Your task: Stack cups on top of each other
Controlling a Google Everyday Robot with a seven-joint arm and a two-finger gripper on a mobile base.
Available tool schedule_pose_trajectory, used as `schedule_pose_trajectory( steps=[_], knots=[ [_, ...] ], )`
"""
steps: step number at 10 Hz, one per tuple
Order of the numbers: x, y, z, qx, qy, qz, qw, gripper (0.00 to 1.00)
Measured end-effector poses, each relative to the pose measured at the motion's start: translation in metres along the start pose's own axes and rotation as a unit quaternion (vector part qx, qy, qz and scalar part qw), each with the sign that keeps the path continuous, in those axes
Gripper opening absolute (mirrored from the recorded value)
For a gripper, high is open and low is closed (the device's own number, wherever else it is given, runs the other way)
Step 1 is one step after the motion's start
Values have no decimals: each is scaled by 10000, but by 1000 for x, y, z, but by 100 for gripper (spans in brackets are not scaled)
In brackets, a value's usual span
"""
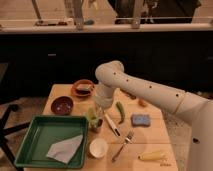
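Gripper [96,112] fingers closed on yellow-green cup [92,119], over grey cup [96,126]. Next: seat it, release.

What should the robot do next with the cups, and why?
Probably seat the cup and let go. The gripper is down at the yellow-green cup, fingers shut, beside the green tray. Whether the cup already sits in the grey one I cannot tell, so easing it down first would make sure it is seated.

Claw [96,118] and cups [93,120] — blurred together.
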Motion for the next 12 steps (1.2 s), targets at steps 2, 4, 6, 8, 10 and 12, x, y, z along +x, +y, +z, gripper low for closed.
schedule_pose_trajectory(
  steps=[2,4,6,8,10,12],
  knots=[
    [1,3,0,35,-19,19,10000,0],
    [2,7,1,63,-39,44,10000,0],
    [2,10,1,73,-53,62,9999,0],
    [3,13,5,86,-89,74,9999,0],
    [3,14,6,90,-99,79,9999,1],
    [3,14,6,89,-101,75,9999,15]
  ],
)
